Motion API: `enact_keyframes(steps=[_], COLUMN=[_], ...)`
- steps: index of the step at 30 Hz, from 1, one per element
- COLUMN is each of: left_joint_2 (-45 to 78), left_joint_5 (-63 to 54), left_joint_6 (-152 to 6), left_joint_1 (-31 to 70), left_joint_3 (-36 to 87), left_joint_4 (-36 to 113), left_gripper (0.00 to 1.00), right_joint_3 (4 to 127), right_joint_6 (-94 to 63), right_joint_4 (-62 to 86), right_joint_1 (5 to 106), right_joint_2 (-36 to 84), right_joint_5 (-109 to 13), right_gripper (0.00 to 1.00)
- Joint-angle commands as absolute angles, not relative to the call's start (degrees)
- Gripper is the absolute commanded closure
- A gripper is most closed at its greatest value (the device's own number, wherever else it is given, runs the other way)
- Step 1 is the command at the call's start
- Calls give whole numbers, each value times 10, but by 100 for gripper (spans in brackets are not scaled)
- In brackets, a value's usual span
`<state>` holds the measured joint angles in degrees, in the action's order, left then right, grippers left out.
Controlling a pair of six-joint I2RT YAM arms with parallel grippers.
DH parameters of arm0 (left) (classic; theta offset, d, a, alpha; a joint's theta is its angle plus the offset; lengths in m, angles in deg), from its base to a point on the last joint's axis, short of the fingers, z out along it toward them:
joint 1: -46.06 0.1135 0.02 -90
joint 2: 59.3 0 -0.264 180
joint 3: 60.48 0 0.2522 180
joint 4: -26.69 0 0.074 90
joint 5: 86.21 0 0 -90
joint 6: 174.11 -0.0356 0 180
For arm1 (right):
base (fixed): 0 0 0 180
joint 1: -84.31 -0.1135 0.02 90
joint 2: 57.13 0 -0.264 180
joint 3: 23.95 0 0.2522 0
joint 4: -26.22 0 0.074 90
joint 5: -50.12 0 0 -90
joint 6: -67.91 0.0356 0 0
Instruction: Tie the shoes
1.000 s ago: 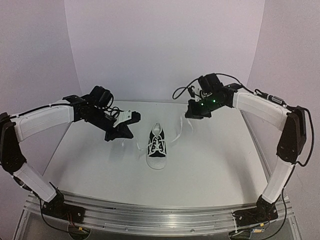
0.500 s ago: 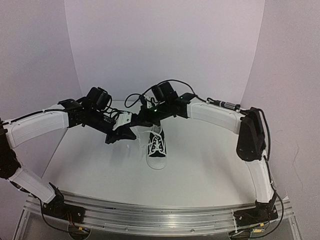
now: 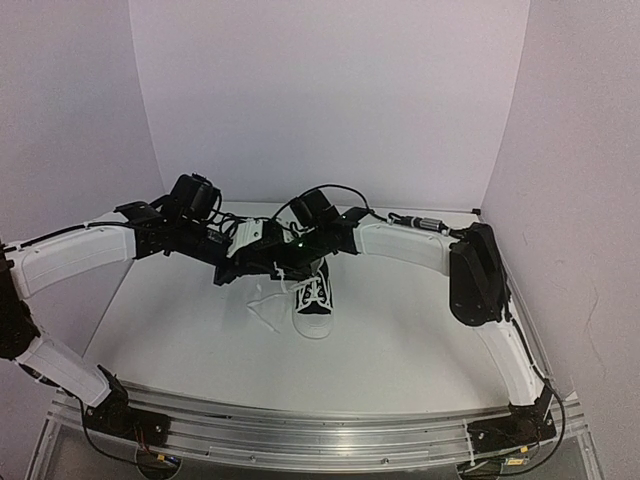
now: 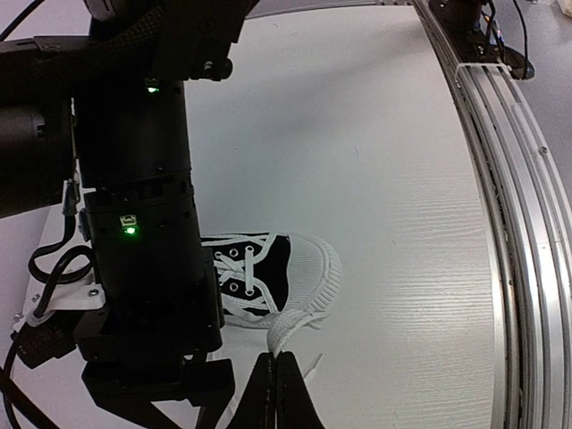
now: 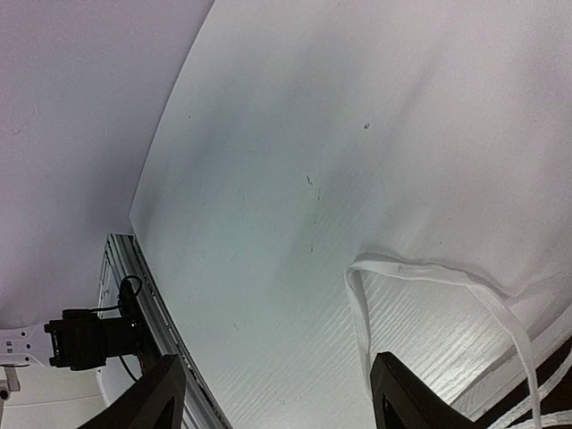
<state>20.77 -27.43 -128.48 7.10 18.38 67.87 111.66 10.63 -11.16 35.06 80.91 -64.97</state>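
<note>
The left gripper (image 4: 275,371) is positioned just left of the shoe (image 3: 313,300), high over the table (image 3: 400,340). Its jaws are clenched on a lace (image 4: 284,329). The strand rises from the shoe's side to the fingertips, so the grip probably serves to hold the lace off the surface and in tension.

The right gripper (image 5: 275,380) sits immediately beside the left one, and the right arm (image 3: 400,245) extends across the shoe to that side. Its jaws are released and spread wide, with nothing between them. A lace loop (image 5: 357,313) lies flat on the table just ahead of its fingers. The spread jaws appear set to take that loop.

The shoe rests upright near the table centre, toe cap toward the arm bases. No knot is visible, so the tying is judged incomplete.
</note>
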Motion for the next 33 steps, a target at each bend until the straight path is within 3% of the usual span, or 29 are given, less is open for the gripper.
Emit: enact_keyframes(steps=[1,7,11,16,27,33], left_joint_2=[228,253,276,298,354,364], left_joint_5=[-237,-229,-226,-235,-223,-235], left_joint_6=[-1238,-1243,-1234,-1232,-1226,-1227], left_joint_1=[77,111,156,193,232,236], left_joint_3=[186,174,150,134,115,123], left_joint_4=[625,614,589,569,556,561], left_gripper=[100,100,100,100,100,100], right_joint_3=[1108,1037,881,701,829,863], right_joint_6=[87,31,-26,-135,-190,-176], right_joint_4=[-102,-96,-33,98,119,110], right_joint_1=[372,388,370,310,228,222], right_joint_2=[720,590,503,464,688,747], right_joint_5=[-607,-484,-467,-467,-429,-361], right_gripper=[28,25,24,32,32,39])
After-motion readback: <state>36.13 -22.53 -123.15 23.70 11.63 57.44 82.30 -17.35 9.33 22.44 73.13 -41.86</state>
